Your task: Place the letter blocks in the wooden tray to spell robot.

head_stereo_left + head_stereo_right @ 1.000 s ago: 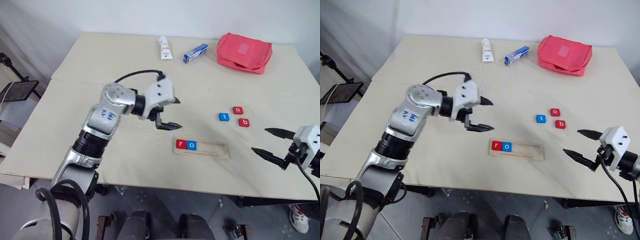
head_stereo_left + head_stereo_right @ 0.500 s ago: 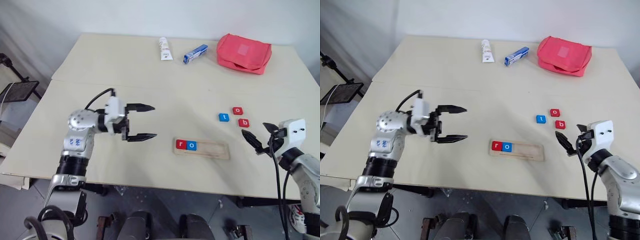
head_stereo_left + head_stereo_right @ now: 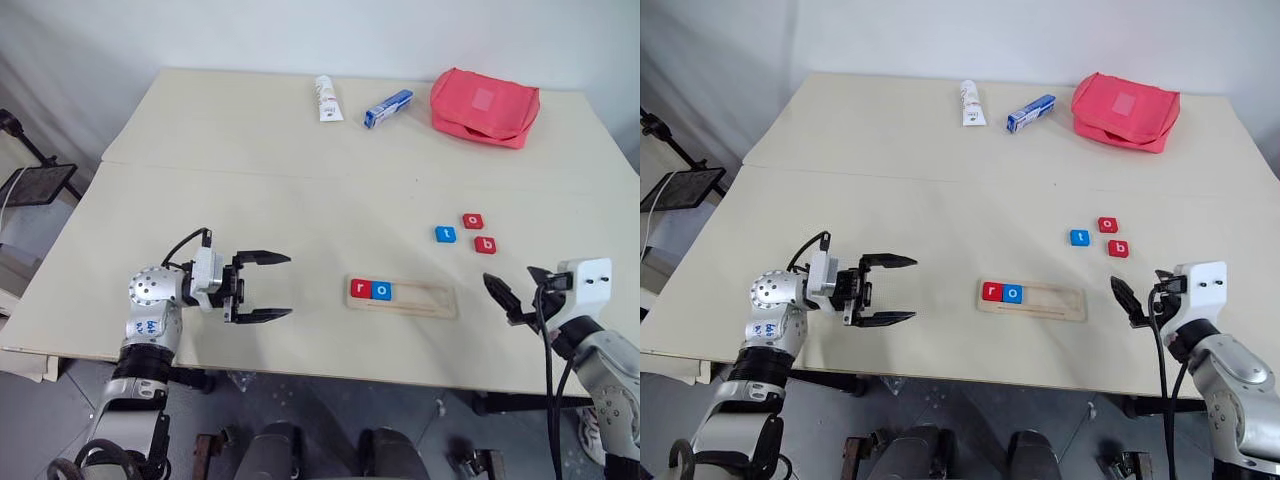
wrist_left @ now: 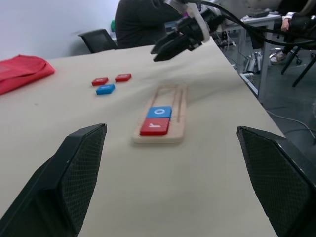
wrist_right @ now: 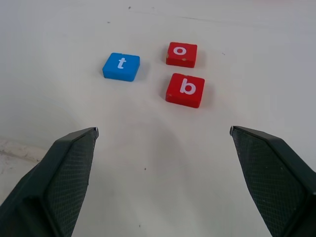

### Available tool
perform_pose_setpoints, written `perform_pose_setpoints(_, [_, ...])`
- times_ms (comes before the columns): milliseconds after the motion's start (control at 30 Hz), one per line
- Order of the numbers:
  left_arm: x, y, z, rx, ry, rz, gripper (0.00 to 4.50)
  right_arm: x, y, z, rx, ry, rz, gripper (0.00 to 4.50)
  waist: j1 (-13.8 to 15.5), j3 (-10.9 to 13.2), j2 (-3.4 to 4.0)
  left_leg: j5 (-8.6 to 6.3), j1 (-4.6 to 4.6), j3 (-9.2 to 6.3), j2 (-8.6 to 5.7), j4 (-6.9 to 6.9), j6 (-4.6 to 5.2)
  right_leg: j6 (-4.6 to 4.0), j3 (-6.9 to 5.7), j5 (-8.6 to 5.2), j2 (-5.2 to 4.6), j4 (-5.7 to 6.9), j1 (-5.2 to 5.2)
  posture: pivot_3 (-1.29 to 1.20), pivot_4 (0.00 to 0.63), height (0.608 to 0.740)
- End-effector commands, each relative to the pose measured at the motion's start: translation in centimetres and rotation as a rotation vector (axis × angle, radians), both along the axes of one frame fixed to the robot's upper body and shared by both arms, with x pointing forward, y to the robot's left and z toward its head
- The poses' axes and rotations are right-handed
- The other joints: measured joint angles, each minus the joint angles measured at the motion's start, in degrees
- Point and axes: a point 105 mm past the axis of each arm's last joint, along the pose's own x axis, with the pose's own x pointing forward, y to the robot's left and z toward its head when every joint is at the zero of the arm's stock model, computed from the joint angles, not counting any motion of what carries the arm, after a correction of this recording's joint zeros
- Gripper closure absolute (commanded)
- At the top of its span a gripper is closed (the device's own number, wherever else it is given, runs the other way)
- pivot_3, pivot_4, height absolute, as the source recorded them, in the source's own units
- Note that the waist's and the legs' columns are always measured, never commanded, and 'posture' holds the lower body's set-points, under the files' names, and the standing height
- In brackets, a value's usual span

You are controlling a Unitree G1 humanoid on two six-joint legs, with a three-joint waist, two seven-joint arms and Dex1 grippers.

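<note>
Both pairs of jaws stand wide apart and hold nothing.
The left gripper (image 3: pixel 268 286) hovers left of the wooden tray (image 3: pixel 402 297), pointing toward it; the right gripper (image 3: pixel 510 293) sits just off the tray's right end. A red r block (image 3: pixel 361 289) and a blue o block (image 3: pixel 382 291) fill the tray's left end, touching. The blue t block (image 3: pixel 446 234), red o block (image 3: pixel 473 221) and red b block (image 3: pixel 485 245) lie loose on the table (image 3: pixel 250 190) beyond the tray's right end.

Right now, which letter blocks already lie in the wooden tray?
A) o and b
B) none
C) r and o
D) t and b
C: the red r and blue o sit at the left end of the wooden tray.
</note>
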Motion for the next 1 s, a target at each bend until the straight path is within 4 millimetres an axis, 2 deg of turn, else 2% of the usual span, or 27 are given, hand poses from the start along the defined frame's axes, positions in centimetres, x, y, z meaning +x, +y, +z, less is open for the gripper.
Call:
perform_pose_setpoints(33, [0.0,-0.1,0.8,-0.024,-0.028,-0.028,0.02,-0.4,-0.3,1.7,-0.01,-0.065,-0.017,0.0,-0.04,0.0,0.0,0.0,0.0,0.01,0.0,0.0,0.0,0.0,0.01,0.0,0.0,0.0,0.0,0.0,0.15,0.74])
perform_pose_setpoints(567, [0.0,-0.6,1.1,-0.015,-0.002,-0.075,0.02,-0.3,0.0,1.9,-0.015,-0.071,-0.003,0.0,-0.06,0.0,0.0,0.0,0.0,0.01,0.01,-0.01,0.0,0.0,0.02,0.0,0.01,0.0,-0.01,0.0,0.15,0.74])
perform_pose_setpoints(700, [0.0,-0.7,1.0,-0.01,-0.003,-0.066,0.02,1.1,0.4,2.5,-0.013,-0.051,0.024,0.0,-0.18,0.0,0.0,0.0,0.0,0.02,0.01,0.0,0.0,0.0,0.04,0.0,0.01,0.0,-0.01,0.0,0.15,0.74])
perform_pose_setpoints(867, [-0.2,-0.9,0.9,-0.018,-0.007,-0.061,0.02,4.8,0.3,3.4,-0.015,0.009,0.032,0.0,-1.2,0.0,0.0,0.0,0.02,0.03,0.06,0.0,-0.01,0.0,0.03,0.0,0.03,0.01,-0.01,0.0,0.15,0.74])
perform_pose_setpoints(1000, [-0.7,-1.1,0.8,-0.023,-0.009,-0.061,0.02,7.2,-0.3,2.7,-0.026,0.061,0.0,0.0,-1.38,0.0,0.0,0.0,0.01,0.0,0.04,-0.04,-0.01,0.0,0.0,0.0,0.02,0.01,-0.03,0.0,0.15,0.74])
